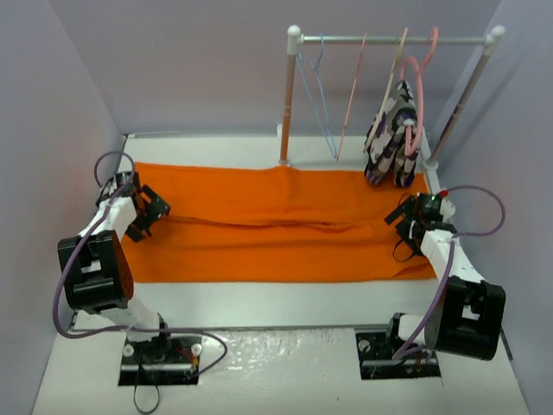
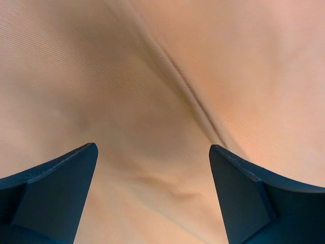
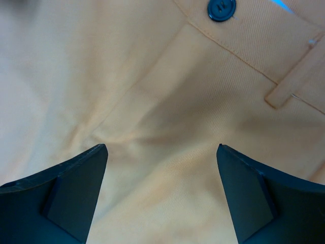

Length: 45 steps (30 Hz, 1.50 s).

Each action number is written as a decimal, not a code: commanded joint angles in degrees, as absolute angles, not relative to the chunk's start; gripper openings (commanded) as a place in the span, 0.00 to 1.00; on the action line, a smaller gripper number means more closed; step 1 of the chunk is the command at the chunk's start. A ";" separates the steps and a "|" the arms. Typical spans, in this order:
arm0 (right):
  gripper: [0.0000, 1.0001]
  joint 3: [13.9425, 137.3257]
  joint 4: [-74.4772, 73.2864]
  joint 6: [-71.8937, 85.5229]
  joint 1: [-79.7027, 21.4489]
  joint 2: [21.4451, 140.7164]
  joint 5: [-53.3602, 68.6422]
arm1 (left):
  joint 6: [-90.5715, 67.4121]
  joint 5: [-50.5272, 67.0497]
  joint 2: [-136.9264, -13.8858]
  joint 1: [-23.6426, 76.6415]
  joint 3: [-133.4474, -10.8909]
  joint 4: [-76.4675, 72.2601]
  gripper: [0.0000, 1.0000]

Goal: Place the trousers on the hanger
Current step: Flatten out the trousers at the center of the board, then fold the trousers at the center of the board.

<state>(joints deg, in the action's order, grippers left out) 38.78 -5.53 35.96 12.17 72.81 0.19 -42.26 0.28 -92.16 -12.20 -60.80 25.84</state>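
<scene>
Trousers [image 1: 276, 225] lie spread flat across the table [image 1: 285, 298], orange cloth reaching from under the left gripper [image 1: 149, 212] at one end to under the right gripper [image 1: 406, 218] at the other. The left gripper hangs low over the leg end with its jaws wide apart and nothing between them. In its wrist view only cloth fills the gap, its dark fingers [image 2: 51, 198] stand either side of a soft crease, and a seam [image 2: 189, 99] runs slantwise from ahead of it down towards its right side. Whether the tips touch the cloth cannot be told. The right gripper sits low over the waist end, jaws likewise spread and gripping nothing. Ahead of it and a little to the right a dark blue button [image 3: 221, 8] sits on the waistband, and further right a belt loop [image 3: 294, 86] crosses the band. The hanger [image 1: 315, 97], thin and light blue, hangs from a rail [image 1: 389, 39] beyond both grippers, well apart from either and clear of the trousers, which lie below it on the table. Along the rail to its right hang pink hangers [image 1: 420, 91] and a patterned garment [image 1: 393, 138], the latter just beyond the right gripper
</scene>
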 commanded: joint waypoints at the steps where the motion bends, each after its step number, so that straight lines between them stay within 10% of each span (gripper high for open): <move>1: 0.89 41.93 -13.06 34.05 11.70 63.96 -3.22 | -41.68 -2.47 -78.32 -13.87 -57.49 30.07 0.92; 27: 0.98 39.20 -17.49 31.35 9.01 56.91 5.71 | -45.74 -0.57 -77.42 -28.41 -38.08 26.76 0.93; 35: 0.98 39.30 -17.49 31.29 8.35 57.79 5.49 | -46.08 -1.63 -81.44 -28.13 -38.10 25.90 0.57; 39: 0.98 39.17 -17.52 31.49 8.37 58.31 4.40 | -45.37 -0.82 -82.20 -28.05 -38.66 25.24 0.10; 45: 0.98 38.50 -19.32 33.11 10.30 59.93 -1.08 | -43.64 0.00 -78.44 -28.13 -43.34 29.06 0.00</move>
